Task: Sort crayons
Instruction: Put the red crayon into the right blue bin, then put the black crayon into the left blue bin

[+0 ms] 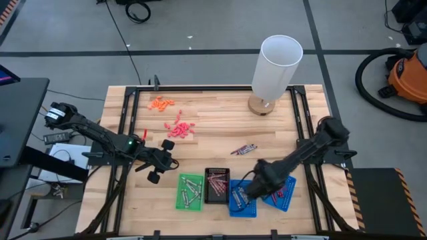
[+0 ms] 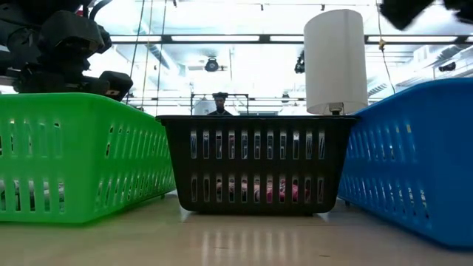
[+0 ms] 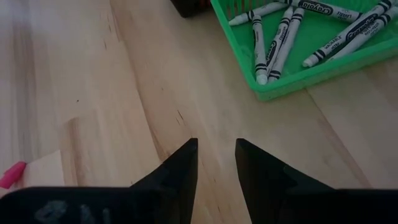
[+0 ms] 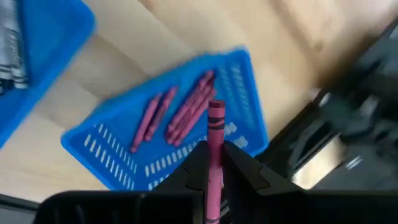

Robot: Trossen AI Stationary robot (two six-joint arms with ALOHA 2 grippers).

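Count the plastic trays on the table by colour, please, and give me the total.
Green tray: 1
Black tray: 1
Blue trays: 2
Total: 4

A green tray (image 2: 77,159), a black tray (image 2: 255,164) and a blue tray (image 2: 414,166) stand side by side on the table (image 2: 236,240). A white cylinder (image 2: 335,60) stands behind the black tray, and crayons (image 2: 255,191) show through its slots.
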